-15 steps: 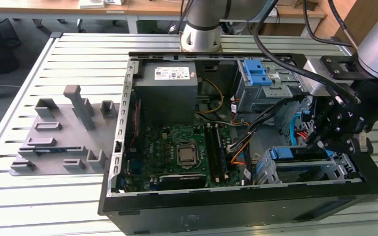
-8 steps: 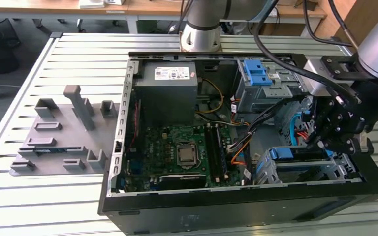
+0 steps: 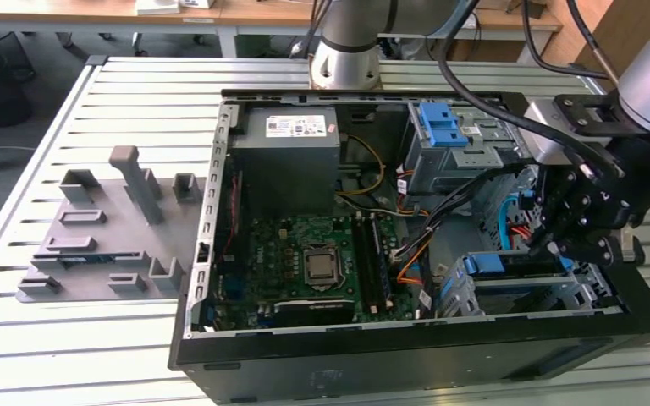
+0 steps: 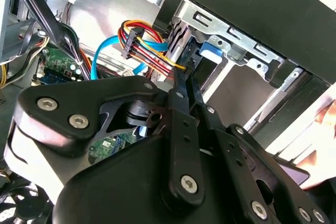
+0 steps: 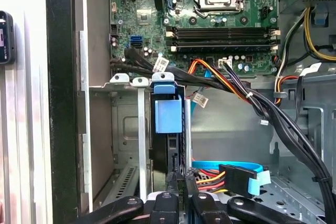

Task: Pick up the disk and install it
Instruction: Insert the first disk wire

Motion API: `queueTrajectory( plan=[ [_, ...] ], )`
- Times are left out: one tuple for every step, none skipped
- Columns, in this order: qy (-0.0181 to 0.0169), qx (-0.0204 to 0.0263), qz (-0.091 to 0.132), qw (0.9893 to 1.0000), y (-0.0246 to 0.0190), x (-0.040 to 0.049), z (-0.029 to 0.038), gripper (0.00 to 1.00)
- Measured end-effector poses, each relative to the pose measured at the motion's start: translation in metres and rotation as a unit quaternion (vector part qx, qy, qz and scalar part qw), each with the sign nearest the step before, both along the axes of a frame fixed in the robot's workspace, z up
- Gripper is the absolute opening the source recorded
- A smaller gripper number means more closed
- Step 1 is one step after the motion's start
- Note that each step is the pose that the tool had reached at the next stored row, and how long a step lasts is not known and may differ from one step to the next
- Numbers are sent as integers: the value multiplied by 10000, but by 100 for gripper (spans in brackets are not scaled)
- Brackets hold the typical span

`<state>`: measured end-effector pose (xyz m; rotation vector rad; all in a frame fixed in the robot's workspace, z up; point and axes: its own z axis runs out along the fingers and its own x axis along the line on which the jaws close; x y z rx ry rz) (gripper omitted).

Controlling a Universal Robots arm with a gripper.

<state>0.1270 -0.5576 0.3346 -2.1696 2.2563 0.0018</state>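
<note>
The disk [image 3: 514, 265] stands on edge in the lower drive cage [image 3: 579, 296] of the open computer case, at the exterior view's right. Its blue carrier tab [image 5: 168, 115] faces the motherboard, and its dark body [image 5: 161, 153] runs back between the cage's metal rails. My gripper [image 3: 544, 248] hangs over that cage. In both wrist views the black fingers [image 5: 176, 190] are nearly closed, most likely stopped by something between them. Their tips [image 4: 184, 74] reach the disk's end, close to a blue part [image 4: 210, 52] of the carrier.
Bundled power and SATA cables [image 5: 236, 85] cross beside the cage. A blue bracket [image 3: 443, 127] tops the upper cage. The grey power supply [image 3: 291, 139] and the motherboard [image 3: 314, 262] fill the case's left. A grey fixture [image 3: 111, 228] lies on the table. A hand [image 4: 326, 121] shows past the case wall.
</note>
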Motion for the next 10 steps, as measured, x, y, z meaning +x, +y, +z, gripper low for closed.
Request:
queueTrajectory(
  plan=[
    [0, -1, 1, 10000, -2, 0, 0, 17],
    [0, 0, 1, 10000, -5, 0, -3, 17],
    [0, 0, 2, 10000, -6, 0, -5, 17],
    [0, -1, 2, 10000, -6, 0, -7, 17],
    [0, -1, 2, 10000, -6, 0, -9, 17],
    [0, -1, 2, 10000, -7, 0, -11, 17],
    [0, 0, 2, 10000, -7, 0, -14, 17],
    [0, 2, 2, 10000, -7, 0, -17, 17],
    [0, 3, 2, 10000, -7, 0, -20, 17],
    [0, 6, 2, 10000, -7, 0, -23, 17]
  ],
)
